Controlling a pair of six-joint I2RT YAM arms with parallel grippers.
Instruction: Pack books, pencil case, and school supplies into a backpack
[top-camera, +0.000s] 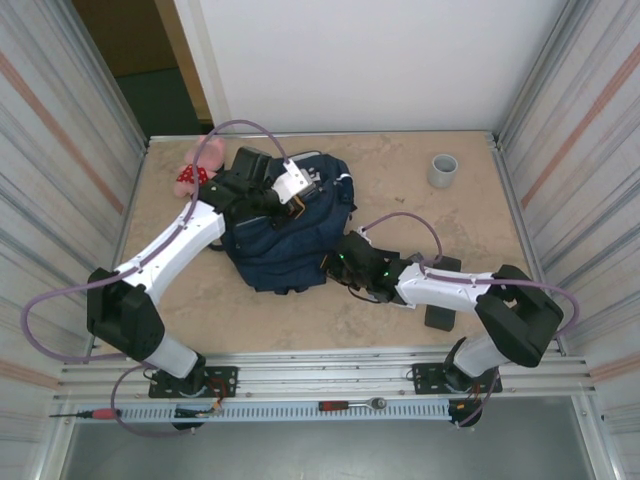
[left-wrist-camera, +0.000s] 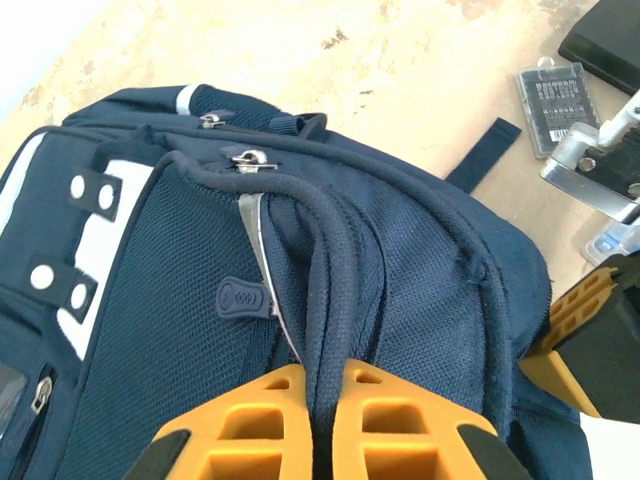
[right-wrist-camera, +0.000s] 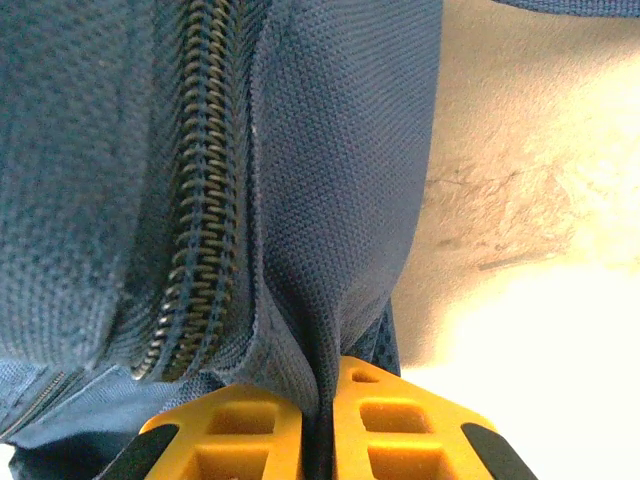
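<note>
Mottled beige bench between ribbed metal side walls, white wall far; left jaws and right jaws each clenched on navy backpack fabric.

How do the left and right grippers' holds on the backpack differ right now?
The left gripper pinches a thick corded seam of the backpack; the right gripper pinches a thin fabric fold beside a zipper. From above, the left gripper sits toward the backpack's far end, the right gripper at its near right edge. Both are shut on navy fabric.
</note>
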